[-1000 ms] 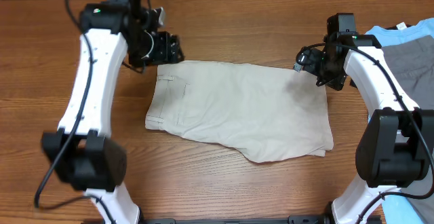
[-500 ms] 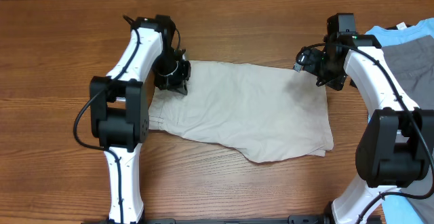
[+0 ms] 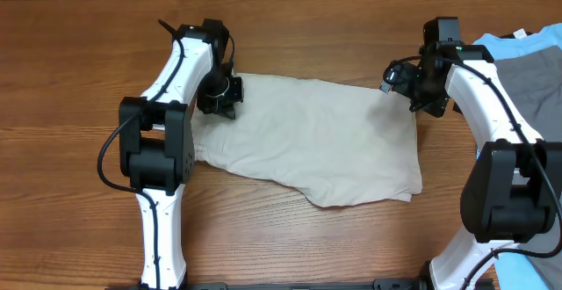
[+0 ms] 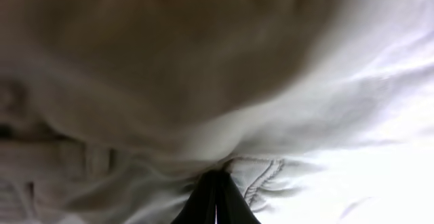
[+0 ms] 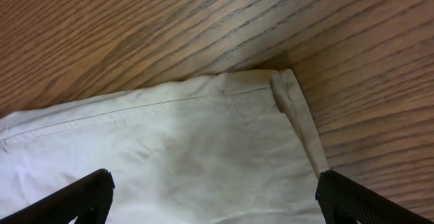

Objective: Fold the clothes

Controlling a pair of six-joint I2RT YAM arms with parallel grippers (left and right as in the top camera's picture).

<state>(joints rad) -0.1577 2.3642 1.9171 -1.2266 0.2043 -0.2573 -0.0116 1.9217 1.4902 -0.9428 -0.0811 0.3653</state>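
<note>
At mid-surface (image 3: 88, 105), the shorts (image 3: 325, 141) lie spread nearly flat, already folded in half lengthwise. The left claw (image 3: 221, 97) is pinched tight on the cloth's far left corner; the right claw (image 3: 411, 92) gapes wide above the far right corner, gripping nothing. Judged early: corners being taken, more folding left.

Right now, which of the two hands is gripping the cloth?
The left hand, shut on the beige shorts; the right hand hangs open above their corner.

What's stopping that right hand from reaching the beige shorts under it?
Nothing visible does. The open right hand hangs directly over a corner of the shorts, with only cloth and bare wood showing beneath it.
</note>
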